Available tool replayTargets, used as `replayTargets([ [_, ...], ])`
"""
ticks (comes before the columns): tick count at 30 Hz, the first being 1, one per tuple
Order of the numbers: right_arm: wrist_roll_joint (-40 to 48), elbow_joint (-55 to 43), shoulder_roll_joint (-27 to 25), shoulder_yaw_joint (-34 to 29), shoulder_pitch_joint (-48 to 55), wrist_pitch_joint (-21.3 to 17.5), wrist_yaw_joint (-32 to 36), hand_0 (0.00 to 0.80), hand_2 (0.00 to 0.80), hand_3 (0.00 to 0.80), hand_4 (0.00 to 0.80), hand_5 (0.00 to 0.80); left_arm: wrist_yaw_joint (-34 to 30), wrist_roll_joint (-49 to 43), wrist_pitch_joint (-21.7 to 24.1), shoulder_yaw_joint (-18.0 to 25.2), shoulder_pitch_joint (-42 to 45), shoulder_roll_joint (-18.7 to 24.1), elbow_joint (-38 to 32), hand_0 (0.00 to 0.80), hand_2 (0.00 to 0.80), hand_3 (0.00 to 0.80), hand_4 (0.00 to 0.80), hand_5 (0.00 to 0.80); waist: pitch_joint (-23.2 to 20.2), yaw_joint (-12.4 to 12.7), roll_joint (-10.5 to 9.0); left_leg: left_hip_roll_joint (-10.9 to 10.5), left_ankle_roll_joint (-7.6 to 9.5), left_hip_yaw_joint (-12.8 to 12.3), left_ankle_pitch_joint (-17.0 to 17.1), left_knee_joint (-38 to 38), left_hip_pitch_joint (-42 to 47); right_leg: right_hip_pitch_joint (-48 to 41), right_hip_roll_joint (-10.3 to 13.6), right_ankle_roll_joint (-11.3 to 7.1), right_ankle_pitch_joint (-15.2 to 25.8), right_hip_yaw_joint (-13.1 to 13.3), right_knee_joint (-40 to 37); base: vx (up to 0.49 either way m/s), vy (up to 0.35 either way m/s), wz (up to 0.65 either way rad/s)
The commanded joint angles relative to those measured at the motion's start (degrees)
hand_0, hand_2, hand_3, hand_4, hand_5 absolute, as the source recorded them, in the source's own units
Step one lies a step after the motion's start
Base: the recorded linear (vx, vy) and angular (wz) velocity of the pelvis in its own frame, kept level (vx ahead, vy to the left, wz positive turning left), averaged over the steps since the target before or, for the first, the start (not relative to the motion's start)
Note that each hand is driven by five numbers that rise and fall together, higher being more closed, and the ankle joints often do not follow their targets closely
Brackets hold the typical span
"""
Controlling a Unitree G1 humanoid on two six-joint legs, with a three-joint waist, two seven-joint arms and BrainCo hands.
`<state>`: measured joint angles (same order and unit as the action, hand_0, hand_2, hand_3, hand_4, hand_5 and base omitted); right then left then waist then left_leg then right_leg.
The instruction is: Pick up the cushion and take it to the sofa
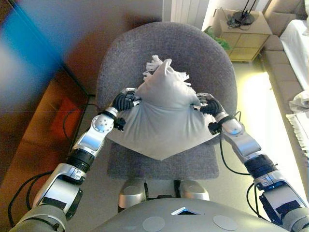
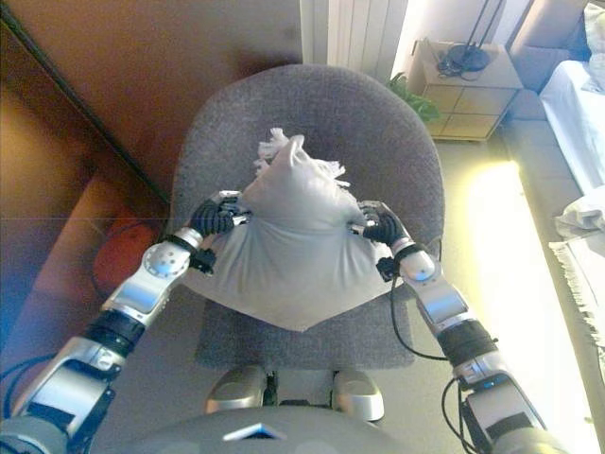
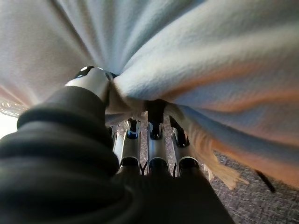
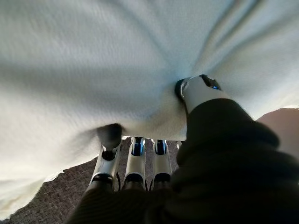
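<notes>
A pale grey cushion [image 1: 164,113] with a fringed edge is held up above the seat of a round grey armchair [image 1: 193,53], one corner pointing toward me. My left hand [image 1: 124,101] grips its left side and my right hand [image 1: 206,104] its right side. In the left wrist view the fingers [image 3: 154,135] and thumb pinch a fold of the cushion's cloth [image 3: 210,60]. The right wrist view shows the same: fingers [image 4: 135,158] under the cushion [image 4: 93,56], thumb pressed into it. A light bed [image 1: 297,43] stands along the far right.
A brown wooden surface [image 1: 43,111] runs along the left of the armchair. A low wooden cabinet [image 1: 244,36] with a dark object on top stands at the back right, a green plant beside it. A pale fringed blanket hangs over the bed's edge at right.
</notes>
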<state>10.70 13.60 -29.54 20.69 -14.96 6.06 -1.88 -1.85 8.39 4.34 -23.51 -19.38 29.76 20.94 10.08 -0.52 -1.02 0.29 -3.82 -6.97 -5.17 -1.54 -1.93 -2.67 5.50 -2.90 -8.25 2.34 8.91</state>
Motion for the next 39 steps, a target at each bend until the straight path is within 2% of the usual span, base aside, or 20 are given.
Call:
replayTargets([
  [1,-0.74,-1.79,3.01,-0.15,2.23,-3.56,-2.42,0.8,0.8,0.8,0.8,0.8,1.13,1.86,3.95,2.46,-3.76,0.64,-0.7,0.8,0.8,0.8,0.8,0.8,-9.66,0.48,1.1,-1.14,4.68,0.39,5.25,-5.33,-5.84,0.82,2.51,-4.75,6.59,-4.93,20.13,0.088,0.061,-0.14],
  [5,-0.84,0.06,3.12,0.36,1.45,-4.93,-1.9,0.8,0.8,0.8,0.8,0.8,1.27,2.12,3.86,2.81,-4.25,1.04,-0.31,0.8,0.8,0.8,0.8,0.8,-9.29,0.29,1.4,-1.08,3.84,-0.18,5.02,-4.49,-3.81,2.56,5.08,-4.19,6.23,-6.96,10.78,0.003,-0.059,-0.25],
  [8,-0.06,0.5,2.45,0.39,0.08,-4.67,-1.42,0.8,0.8,0.8,0.8,0.8,2.29,2.02,3.12,2.44,-5.3,0.96,0.02,0.8,0.8,0.8,0.8,0.8,-8.53,0.03,1.1,-0.15,2.77,-0.62,4.63,-5.13,-3.41,2.56,5.64,-4.77,6.22,-7.11,6.73,-0.049,-0.125,-0.19],
  [9,0.66,0.71,2.07,0.29,-1.31,-3.8,-0.91,0.8,0.8,0.8,0.8,0.8,2.84,2.1,2.5,2.54,-5.51,0.79,0.12,0.8,0.8,0.8,0.8,0.8,-8.16,0.51,0.71,1.12,1.85,-1.08,4.69,-5.89,-3.8,1.48,5.86,-5.27,5.26,-8.07,5.49,-0.063,-0.154,-0.16],
  [11,0.69,1.07,2.06,0.25,-2.6,-3.22,-0.67,0.8,0.8,0.8,0.8,0.8,3.66,1.53,1.89,2.76,-5.63,0.41,0.28,0.8,0.8,0.8,0.8,0.8,-7.95,1.2,0.21,2.58,0.7,-0.87,5.33,-6.66,-5.04,-0.58,5.38,-5.57,3.22,-8.63,2.98,-0.079,-0.192,-0.14],
  [13,0.75,1.26,1.77,-0.12,-3.22,-2.75,-0.54,0.8,0.8,0.8,0.8,0.8,4.47,1.76,1.14,2.91,-5.69,-0.09,0.43,0.8,0.8,0.8,0.8,0.8,-8.07,1.66,-0.5,3.94,-0.56,-0.21,6.35,-7.16,-6.9,-2.82,4.33,-5.62,2.43,-8.11,-0.04,-0.071,-0.172,-0.1],
  [15,1.18,1.66,1.53,-0.16,-3.94,-2.28,-0.9,0.8,0.8,0.8,0.8,0.8,5.45,2.14,0.64,2.82,-5.83,-0.63,0.39,0.8,0.8,0.8,0.8,0.8,-7.98,1.94,-0.84,5.28,-1.71,0.1,7.52,-6.76,-8.08,-3.96,3.26,-4.96,2.32,-7.85,-2.03,-0.071,-0.129,0.1],
  [18,0.22,3.32,1.67,-0.37,-5.6,-2.69,-0.34,0.8,0.8,0.8,0.8,0.8,6.38,2.61,0.67,3.78,-5.63,-1.86,0.42,0.8,0.8,0.8,0.8,0.8,-7.34,2.24,-0.97,6.95,-2.96,-0.31,8.59,-6.77,-9.5,-4.29,2.18,-3.54,2.82,-8.98,-4.39,-0.127,-0.072,0.09],
  [20,-0.44,4.09,1.26,-0.61,-6.51,-2.51,-0.4,0.8,0.8,0.8,0.8,0.8,5.68,2.62,0.71,4.55,-5.45,-2.32,0.42,0.8,0.8,0.8,0.8,0.8,-6.81,1.79,-1.23,8.33,-3.15,-2.31,7.96,-10.3,-10.55,-3.9,2.32,-2.79,3.07,-9.87,-4.39,-0.139,-0.029,0.1],
  [21,-0.39,4.3,0.8,-0.76,-6.95,-2.21,-0.12,0.8,0.8,0.8,0.8,0.8,5.04,2.6,0.64,4.99,-5.27,-2.45,0.49,0.8,0.8,0.8,0.8,0.8,-6.47,1.32,-1.54,9.25,-3.2,-3.12,7.22,-14.36,-11.03,-3.45,2.68,-2.29,3.09,-10.23,-3.84,-0.102,0.001,0.18],
  [23,0.04,4.7,0.39,-0.58,-7.79,-1.37,0.54,0.8,0.8,0.8,0.8,0.8,4.15,2.14,1.05,5.72,-4.39,-2.36,0.71,0.8,0.8,0.8,0.8,0.8,-6.26,0.52,-1.65,9.58,-2.43,-2.75,4.11,-18.07,-10.01,-2.31,3.36,-2.11,2.92,-10.09,-2.09,-0.042,0.076,0.27],
  [24,0.06,4.89,0.45,-0.43,-8.01,-0.97,0.86,0.8,0.8,0.8,0.8,0.8,3.84,2.06,1.19,6.06,-3.91,-2.22,0.88,0.8,0.8,0.8,0.8,0.8,-6.57,0.11,-1.43,8.8,-1.6,-2.69,2.49,-16.65,-7.27,-1.57,3.73,-2.56,2.94,-9.96,-1.01,0.031,0.173,0.23],
  [27,0.57,4.26,0.63,-0.24,-7.3,-0.11,0.35,0.8,0.8,0.8,0.8,0.8,2.8,2.8,0.35,5.37,-4.36,-0.92,0.77,0.8,0.8,0.8,0.8,0.8,-7.52,-0.44,0.16,6.25,-0.19,-2.42,1.86,-10.19,-1.55,0.86,4.41,-4.12,3.28,-10.96,3.95,0.071,0.207,0.12],
  [28,0.6,4.02,0.87,-0.11,-6.97,-0.12,-0.75,0.8,0.8,0.8,0.8,0.8,2.15,2.99,0.28,4.58,-5.35,-0.01,1.11,0.8,0.8,0.8,0.8,0.8,-7.43,-0.46,0.47,5.08,1.23,-2.52,1.39,-8.57,-0.14,3.25,6.15,-5.32,5.35,-11.79,10.05,0.009,0.197,0.39],
  [29,0.73,3.84,1.28,0.06,-6.76,-0.3,-1.75,0.8,0.8,0.8,0.8,0.8,1.89,3.04,0.89,4.03,-5.89,0.4,1.7,0.8,0.8,0.8,0.8,0.8,-6.99,-0.72,1.04,4.83,2.25,-3.08,1.07,-7.85,0.67,6.53,7.45,-5.72,7.79,-11.44,17.35,-0.007,0.22,0.45],
  [30,0.72,3.33,1.97,0.32,-6.3,-0.22,-3.02,0.8,0.8,0.8,0.8,0.8,1.84,2.81,1.36,3.51,-6.19,0.6,1.91,0.8,0.8,0.8,0.8,0.8,-6.22,-1.19,1.62,4.83,2.84,-3.3,0.54,-7.83,1.4,9.83,7.81,-5.8,9.54,-9.97,23.78,-0.009,0.159,0.27],
  [32,0.66,3.36,3.1,1.05,-6.08,-0.06,-4.66,0.8,0.8,0.8,0.8,0.8,2.09,2.94,1.42,2.74,-6.88,0.65,2.37,0.8,0.8,0.8,0.8,0.8,-5.19,-1.55,1.67,4.66,3.06,-3.32,-0.17,-8.59,2.12,12.11,8.23,-5.63,9.63,-8.19,26.8,0.047,0.055,0.15],
  [34,0.69,5.36,4.53,1.62,-6.47,-1.34,-5.24,0.8,0.8,0.8,0.8,0.8,2.33,2.99,0.47,2.27,-8.04,0.32,2.45,0.8,0.8,0.8,0.8,0.8,-4.98,-1.52,1.25,4.54,2.03,-2.62,-0.26,-9.04,2.12,10.15,9.43,-5.36,9.45,-8.09,19.74,0.094,-0.088,0.05],
  [37,0.81,6.29,4.45,2.03,-8.55,-2.65,-5.82,0.8,0.8,0.8,0.8,0.8,3.94,3.37,-0.21,1.03,-11.23,0.12,2.38,0.8,0.8,0.8,0.8,0.8,-3.55,-2.21,0.21,5.59,-0.41,-0.45,-1.79,-13.63,-1.15,9.46,10.82,-6.25,9.85,-4.19,6.61,-0.031,-0.24,0.19],
  [39,2.27,7.39,3.06,2.27,-13.03,-3.22,-6.06,0.8,0.8,0.8,0.8,0.8,5.38,4.53,-0.06,0.61,-14.58,0.73,2.46,0.8,0.8,0.8,0.8,0.8,-1.28,-1.88,-0.48,7.42,-1.24,1.25,-2.89,-19.54,-7.55,12.01,10.23,-6.77,8.69,-3.5,6.55,-0.287,-0.276,0.35],
])
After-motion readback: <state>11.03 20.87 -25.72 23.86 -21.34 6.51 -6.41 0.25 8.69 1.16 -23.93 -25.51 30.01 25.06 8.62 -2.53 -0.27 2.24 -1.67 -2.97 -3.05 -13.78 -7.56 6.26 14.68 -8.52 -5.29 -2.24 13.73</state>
